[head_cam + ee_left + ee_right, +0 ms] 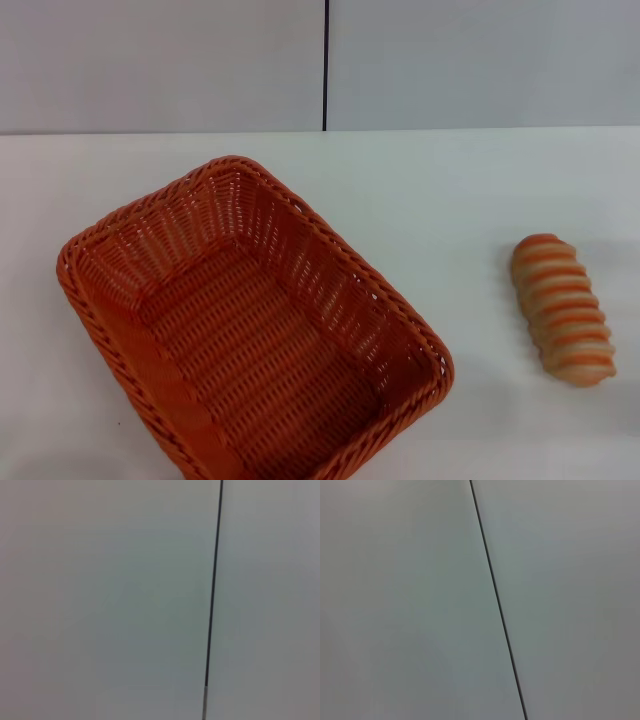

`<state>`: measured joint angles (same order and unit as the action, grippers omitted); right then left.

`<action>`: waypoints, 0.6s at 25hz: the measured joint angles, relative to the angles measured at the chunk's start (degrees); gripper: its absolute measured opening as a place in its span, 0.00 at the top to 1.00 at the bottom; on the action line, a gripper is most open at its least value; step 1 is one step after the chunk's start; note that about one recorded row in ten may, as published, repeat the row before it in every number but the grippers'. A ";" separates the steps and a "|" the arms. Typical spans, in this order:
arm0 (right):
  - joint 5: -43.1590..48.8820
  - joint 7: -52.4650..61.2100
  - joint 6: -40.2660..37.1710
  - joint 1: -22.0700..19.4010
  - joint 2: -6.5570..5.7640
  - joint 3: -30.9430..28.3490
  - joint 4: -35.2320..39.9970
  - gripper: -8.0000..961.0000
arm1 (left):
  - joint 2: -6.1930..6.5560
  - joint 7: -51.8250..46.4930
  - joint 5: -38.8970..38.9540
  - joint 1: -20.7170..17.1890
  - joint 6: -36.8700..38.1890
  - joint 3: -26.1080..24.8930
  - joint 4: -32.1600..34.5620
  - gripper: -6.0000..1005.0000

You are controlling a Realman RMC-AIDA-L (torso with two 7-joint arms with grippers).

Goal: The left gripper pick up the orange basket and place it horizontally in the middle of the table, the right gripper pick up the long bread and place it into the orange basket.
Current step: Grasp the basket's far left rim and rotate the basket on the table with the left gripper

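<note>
A large rectangular orange woven basket (250, 330) is seen lying askew at the white table's (430, 190) left, empty. The small striped tan loaf (562, 308) lies well apart, right. Neither gripper is visible; nothing is done yet.

Neither the left gripper nor the right gripper shows in any view.

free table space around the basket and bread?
Bare table: the strip between the orange basket and the long bread, and the band between both and the wall. Tight: the basket's near corner runs off view. No gripper in view.
</note>
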<state>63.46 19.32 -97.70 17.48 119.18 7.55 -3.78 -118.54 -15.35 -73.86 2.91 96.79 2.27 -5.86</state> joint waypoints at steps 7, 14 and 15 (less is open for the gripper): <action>0.00 -0.21 0.39 0.22 -0.22 0.00 0.58 0.37 | 0.03 -0.46 0.01 -0.30 -0.06 0.01 -0.10 0.19; 0.09 -0.21 1.28 0.46 -0.04 0.00 0.51 0.37 | 0.06 -1.24 -0.25 -0.60 0.40 0.19 -0.22 0.19; 0.09 -0.21 1.28 0.46 -0.04 0.00 0.51 0.37 | 0.06 -1.24 -0.25 -0.60 0.40 0.19 -0.22 0.19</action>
<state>63.54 19.11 -96.42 17.94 119.14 7.56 -3.27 -118.47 -16.59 -74.10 2.31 97.18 2.46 -6.09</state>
